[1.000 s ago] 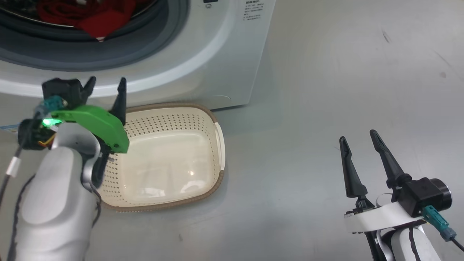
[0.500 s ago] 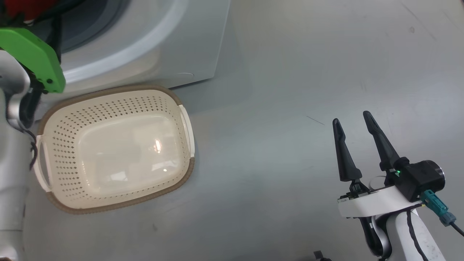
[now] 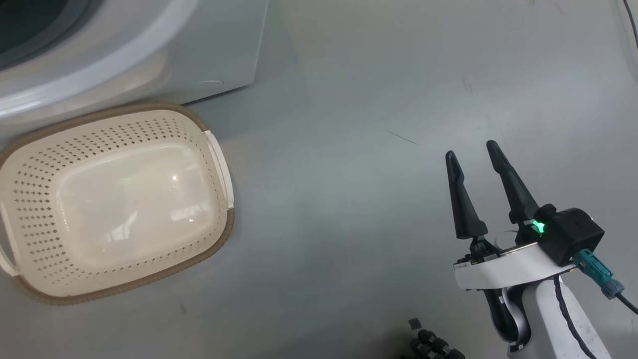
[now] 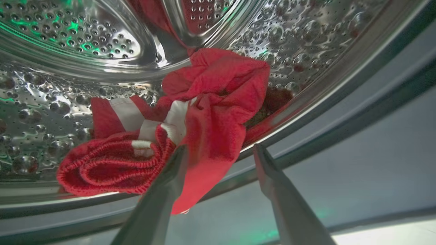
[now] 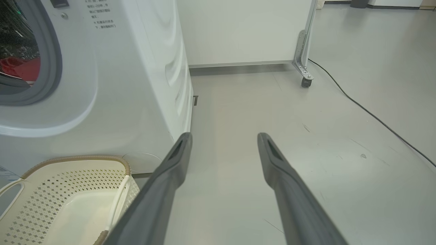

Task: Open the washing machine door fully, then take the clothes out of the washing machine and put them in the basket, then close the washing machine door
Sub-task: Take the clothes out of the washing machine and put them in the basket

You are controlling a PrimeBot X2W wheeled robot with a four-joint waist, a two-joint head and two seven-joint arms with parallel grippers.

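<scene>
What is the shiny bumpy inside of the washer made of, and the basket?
The perforated silver drum looks like polished steel: it mirrors light. The cream rectangular basket seems moulded plastic, glossy inside; its brown rim only looks woven.

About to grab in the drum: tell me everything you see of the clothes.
The clothes are a crumpled heap of bright red fabric: a plain piece, one with white bands, and a ribbed knit roll. They lie in the steel drum close to its front lip, with one corner hanging over it. The open left hand points at them; whether it touches them cannot be told.
</scene>
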